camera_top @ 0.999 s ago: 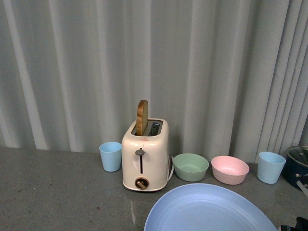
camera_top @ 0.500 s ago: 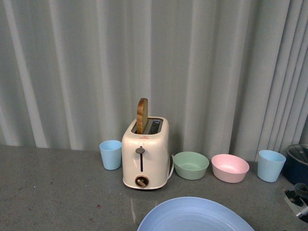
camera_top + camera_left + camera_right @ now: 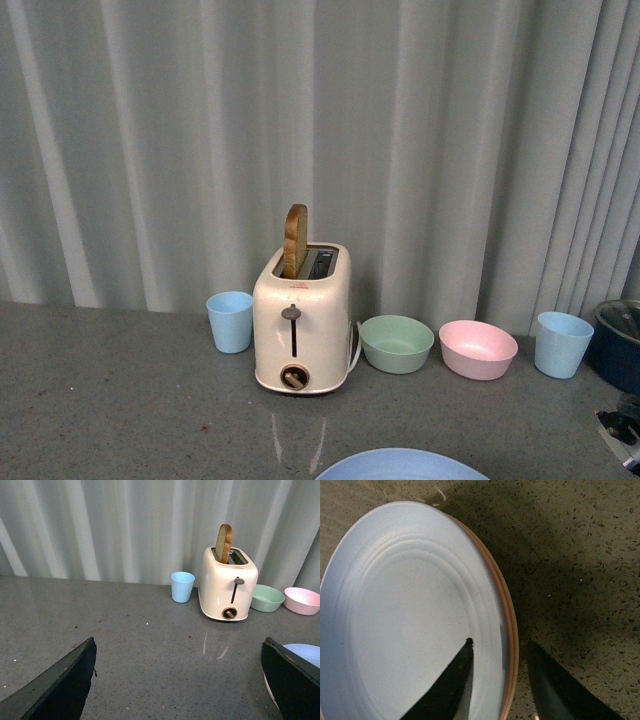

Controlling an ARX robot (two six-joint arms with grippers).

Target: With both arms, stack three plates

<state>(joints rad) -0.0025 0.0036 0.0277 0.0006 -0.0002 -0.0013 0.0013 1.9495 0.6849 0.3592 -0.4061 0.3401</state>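
Now the right claw (image 3: pixel 495 680) straddles the blue plate's (image 3: pixel 405 615) rim atop a pink plate (image 3: pixel 509 630) on the counter (image 3: pixel 580 555); left claw (image 3: pixel 177 680) wide, empty; plates prob. stiff, slick — grip rims.

Soft, even indoor light, all three views sharp. The toaster (image 3: pixel 301 318) casts a pale reflection on the grey tabletop (image 3: pixel 120 400). In the right wrist view, a broad dark shadow falls beside the blue plate (image 3: pixel 405 620).

Light blue plate (image 3: pixel 402 465) sunk lower in front view, only top rim showing now.
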